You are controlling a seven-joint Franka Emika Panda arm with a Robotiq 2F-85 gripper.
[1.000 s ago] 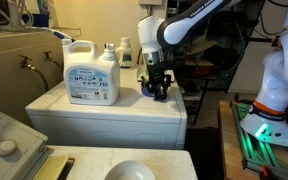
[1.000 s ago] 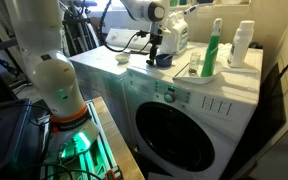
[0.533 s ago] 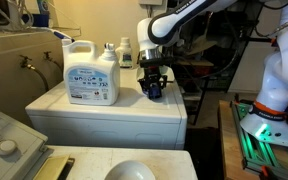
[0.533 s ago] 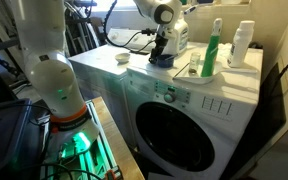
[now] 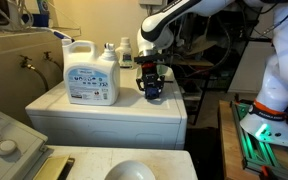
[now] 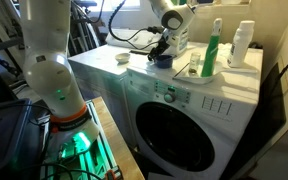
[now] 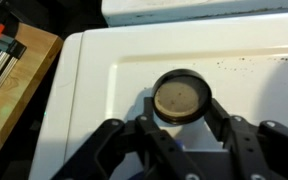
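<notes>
My gripper (image 5: 151,86) stands over the right part of a white washing machine top (image 5: 94,112), pointing down. In the wrist view its two black fingers (image 7: 181,118) close on the sides of a small round black lid-like thing (image 7: 181,95) with a pale inside. A separate blue bowl shows beside the fingertips in both exterior views (image 5: 153,92) (image 6: 162,61). The black thing sits at or just above the machine's top (image 6: 114,70); I cannot tell whether it touches.
A large white detergent jug (image 5: 91,75) and a small white bottle (image 5: 125,52) stand behind the gripper. A green bottle (image 6: 213,50) and a white bottle (image 6: 243,45) stand at the far end. A small white object (image 6: 123,58) lies nearby. A wooden board (image 7: 9,80) lies beside the machine.
The arm's elbow has swung up and the gripper has shifted a little along the top toward the bottles, with the small black round thing still between the fingers.
</notes>
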